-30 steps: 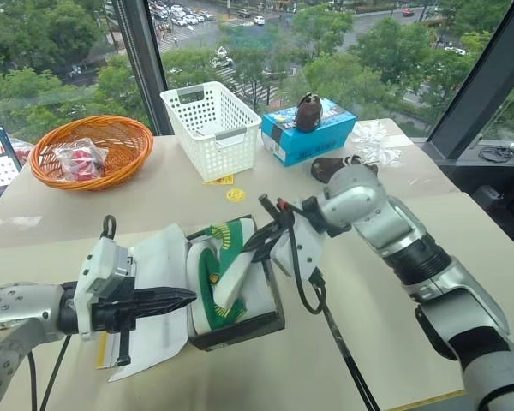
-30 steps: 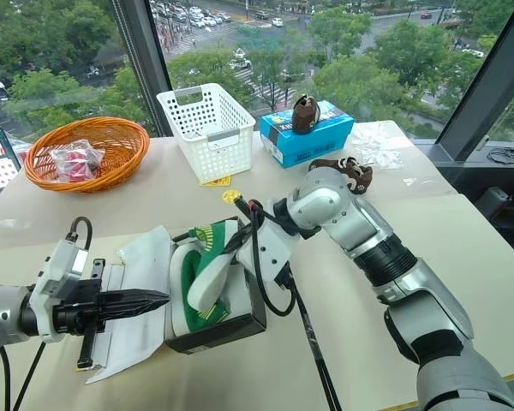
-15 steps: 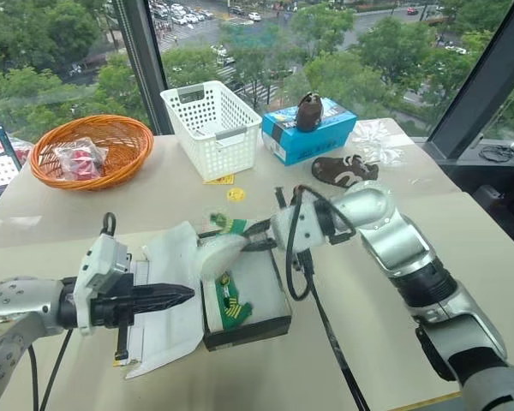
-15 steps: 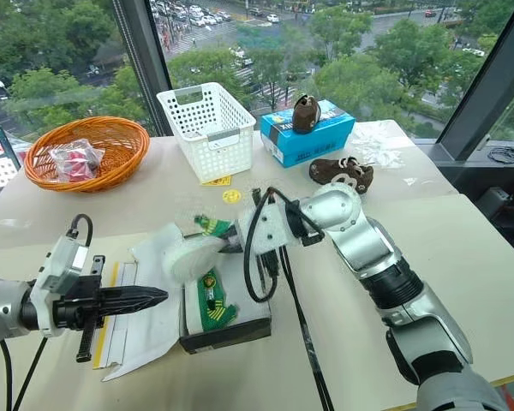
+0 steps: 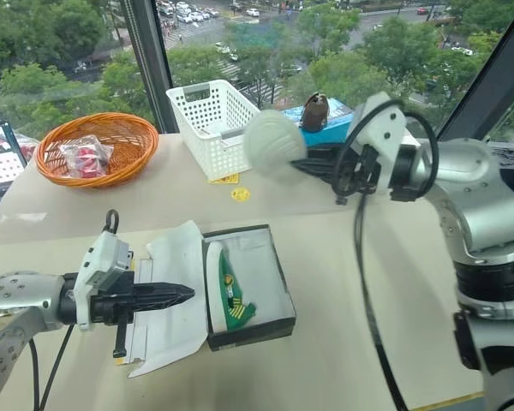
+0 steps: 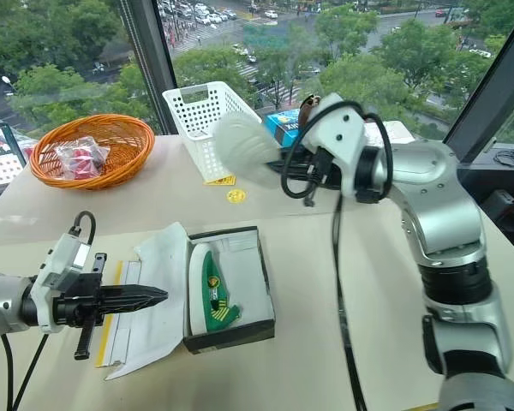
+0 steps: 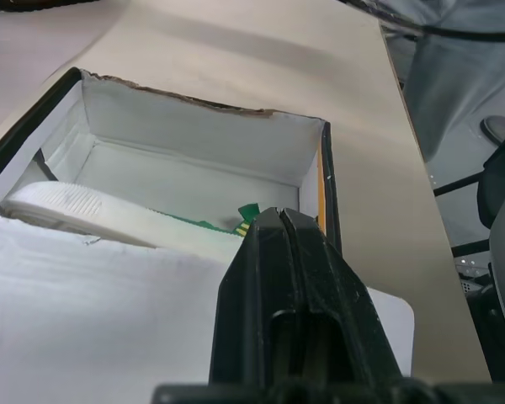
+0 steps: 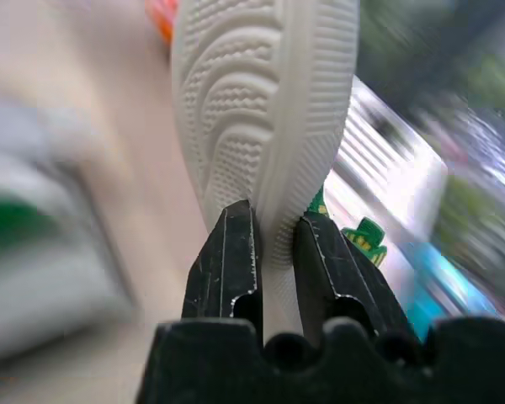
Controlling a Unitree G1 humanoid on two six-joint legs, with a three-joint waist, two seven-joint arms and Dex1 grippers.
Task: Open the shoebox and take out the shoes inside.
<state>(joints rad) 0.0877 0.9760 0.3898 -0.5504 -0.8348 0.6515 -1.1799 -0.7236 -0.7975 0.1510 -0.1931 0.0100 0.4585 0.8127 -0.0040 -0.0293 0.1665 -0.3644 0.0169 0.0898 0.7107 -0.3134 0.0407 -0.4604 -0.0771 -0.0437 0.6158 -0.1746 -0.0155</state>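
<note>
Shoebox [image 5: 244, 287], the flat cardboard one with dark walls, sits open on the beige table [image 5: 368, 282] with one green shoe [image 5: 230, 287] inside, left gripper [image 5: 187, 294] clenched empty beside it, right gripper [image 8: 273, 244] grasping the other pale-soled shoe [image 5: 272, 143] aloft, so I'd set it down gently away from the box.

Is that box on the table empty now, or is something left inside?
Not empty. The open shoebox holds one green shoe lying along its left wall; the other shoe is out, pinched in the right gripper above the table.

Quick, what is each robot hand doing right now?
Left gripper: shut, holding nothing.
Right gripper: shut on one green shoe, lifted clear of the shoebox.
</note>
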